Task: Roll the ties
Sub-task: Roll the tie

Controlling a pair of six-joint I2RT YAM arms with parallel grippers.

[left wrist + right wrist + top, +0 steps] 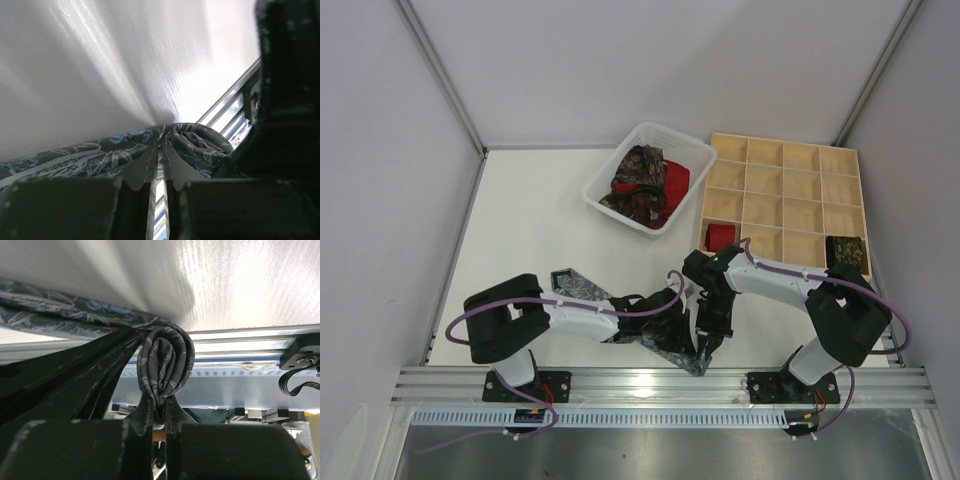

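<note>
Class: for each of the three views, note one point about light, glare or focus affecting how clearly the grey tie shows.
Top external: even soft light, no glare, the grey tie sharp but small. Left wrist: glare whitens the table; the near fingers are dark and blurred. Right wrist: table glare upper right; the tie's roll is sharp.

Left gripper (159,151): jaws nearly closed, pinching the grey patterned tie (200,142). Right gripper (160,407), just beside it: likewise clamped on that tie. Both arms bend inward.
</note>
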